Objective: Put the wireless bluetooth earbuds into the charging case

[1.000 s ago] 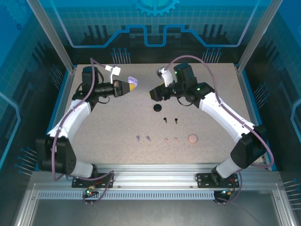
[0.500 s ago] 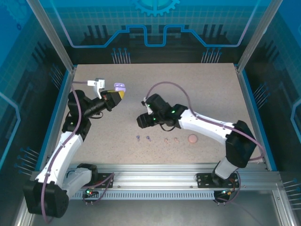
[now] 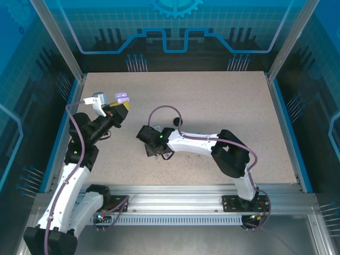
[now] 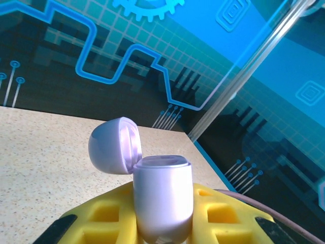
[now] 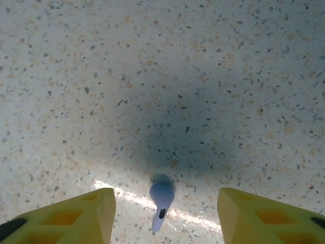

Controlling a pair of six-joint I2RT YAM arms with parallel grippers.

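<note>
Two robot arms: one left arm [image 3: 66, 178], one right arm [image 3: 191, 142]. Two cases: one purple case [image 4: 162, 198] with the lid open, up over the left side of the tabletop [image 3: 239, 101], and one black case [image 3: 177, 121] lying near the middle. Two purple earbuds [image 5: 161, 197] lying on the tabletop. Four yellow fingers [image 5: 76, 213]: two beside the purple case, two beside one earbud.

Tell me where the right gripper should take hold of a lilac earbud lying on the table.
Across the rounded head, from straight above. The lilac earbud lies flat on the table, its thin stem running along the gap of the right gripper, whose fingers would likely close on both free sides.
</note>
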